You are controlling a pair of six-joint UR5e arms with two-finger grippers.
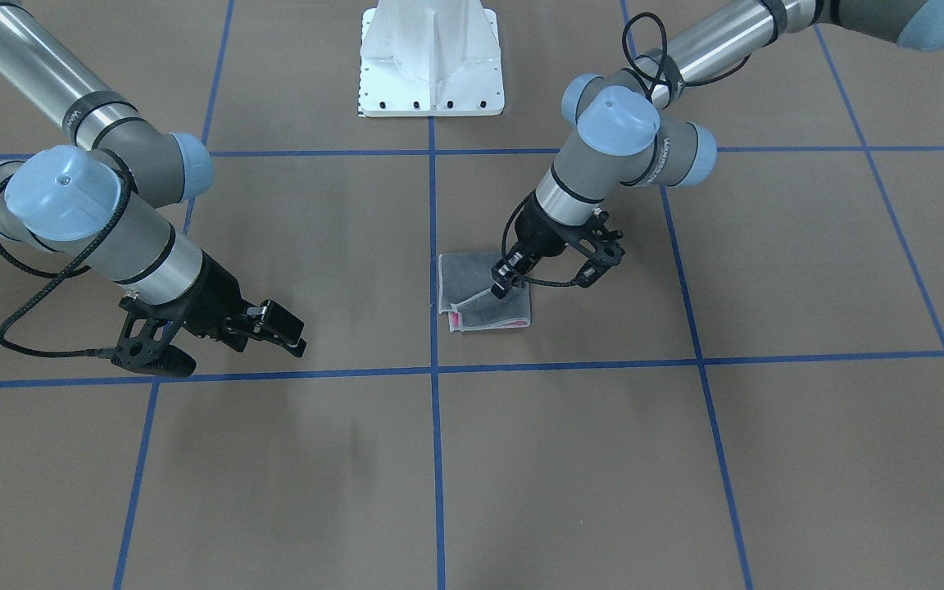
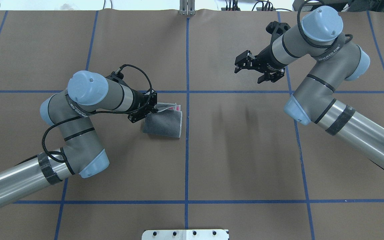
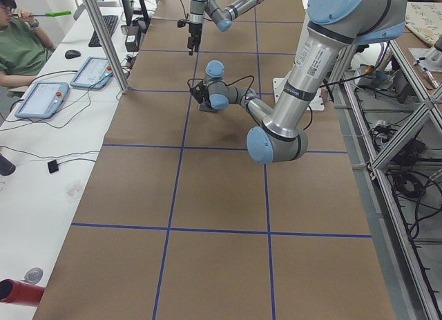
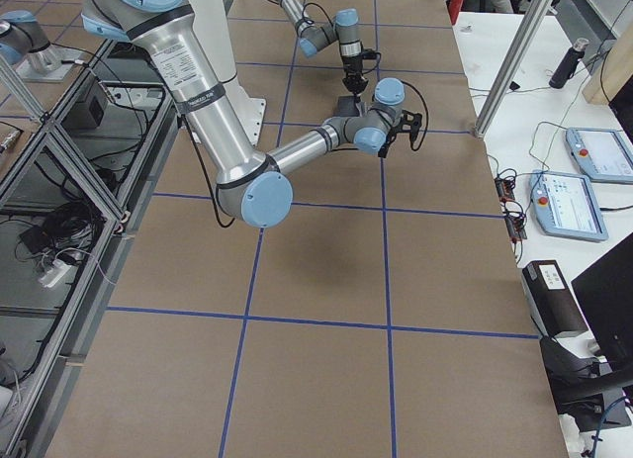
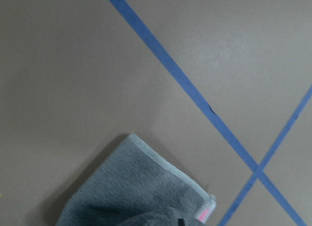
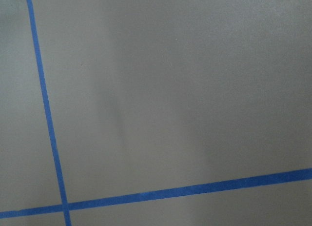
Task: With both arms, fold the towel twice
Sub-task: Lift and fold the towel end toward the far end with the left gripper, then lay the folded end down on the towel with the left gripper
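Observation:
The towel [image 1: 480,305] [image 2: 165,122] lies folded on the brown table just left of the centre tape line, its grey face up and pink showing at one edge. My left gripper [image 1: 501,285] [image 2: 149,110] stands over its corner, shut on the towel's light-hemmed edge and holding that edge slightly raised. The left wrist view shows the grey towel [image 5: 131,187] with a pink corner. My right gripper [image 1: 298,338] [image 2: 239,63] hangs open above bare table, far from the towel and holding nothing. The right wrist view shows only table and tape.
Blue tape lines [image 2: 187,100] divide the table into squares. The white pedestal base [image 1: 431,74] stands at the robot's edge. A person [image 3: 21,47] sits at a side desk with tablets [image 3: 41,99], beyond the table's far edge.

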